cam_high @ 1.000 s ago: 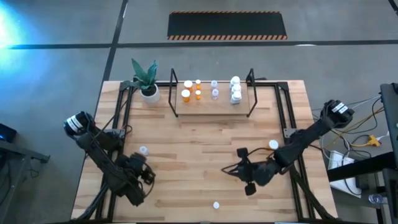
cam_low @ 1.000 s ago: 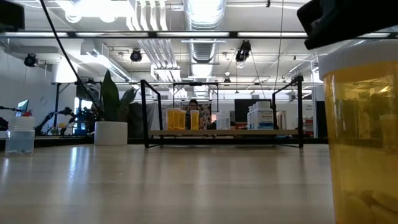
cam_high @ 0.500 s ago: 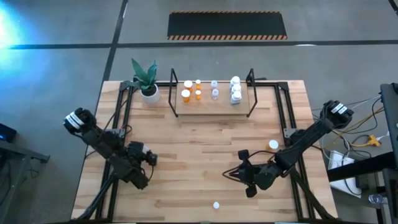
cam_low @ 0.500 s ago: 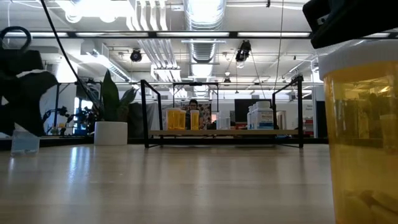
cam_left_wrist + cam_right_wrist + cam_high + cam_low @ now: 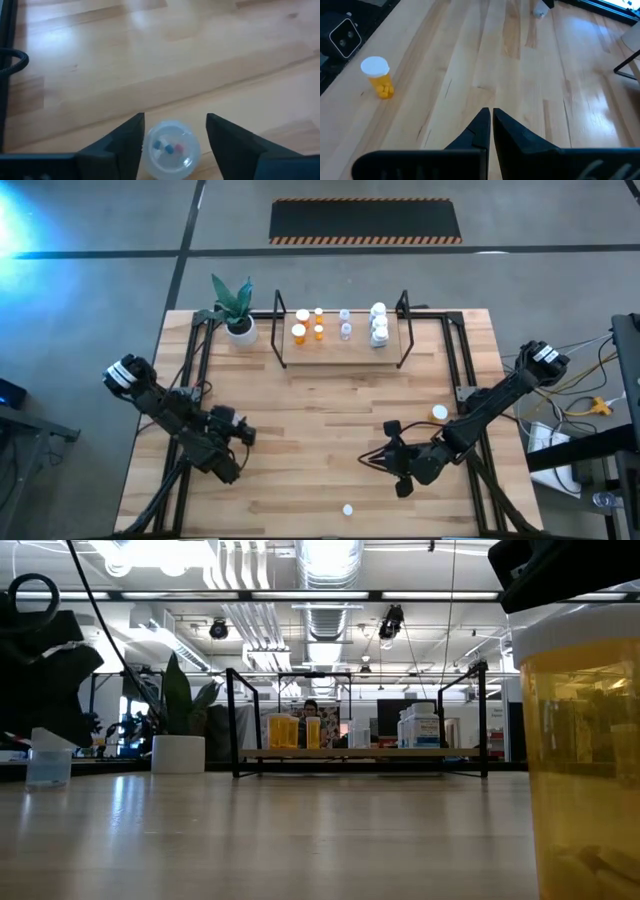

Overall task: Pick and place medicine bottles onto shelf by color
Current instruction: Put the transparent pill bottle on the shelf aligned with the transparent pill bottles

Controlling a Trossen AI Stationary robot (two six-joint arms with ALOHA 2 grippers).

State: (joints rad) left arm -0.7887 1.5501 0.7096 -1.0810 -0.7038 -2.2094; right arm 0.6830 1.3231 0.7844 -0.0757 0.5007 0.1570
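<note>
A small clear bottle (image 5: pixel 172 150) with coloured pills inside stands on the table's left half; the low view shows the same bottle (image 5: pixel 48 760). My left gripper (image 5: pixel 175 120) is open, slanting down, one finger on each side of the bottle. My right gripper (image 5: pixel 491 117) hangs shut over the table's right half, holding nothing. An orange bottle (image 5: pixel 377 77) stands on the table beside it. The shelf (image 5: pixel 340 350) at the far middle carries orange (image 5: pixel 300 332), clear (image 5: pixel 345 328) and white (image 5: pixel 379 325) bottles. My left gripper's fingers flank the clear bottle's sides. One finger (image 5: pixel 132 137) stands right against the bottle's wall and the other (image 5: pixel 220 137) stands a little off it. Whether the near finger touches, I cannot tell. The bottle rests on the table.
A white plant pot (image 5: pixel 240 328) stands left of the shelf. Another orange bottle (image 5: pixel 347 509) stands near the front edge and looms large in the low view (image 5: pixel 580 740). Black frame bars (image 5: pixel 455 360) run along the table's sides. Bare wood lies between the two arms.
My left gripper has moved down and toward the table's far right, reaching the clear bottle. Its fingers now stand on both sides of it. In the low view the bottle has shifted a little toward the table's right. My right arm has kept still.
</note>
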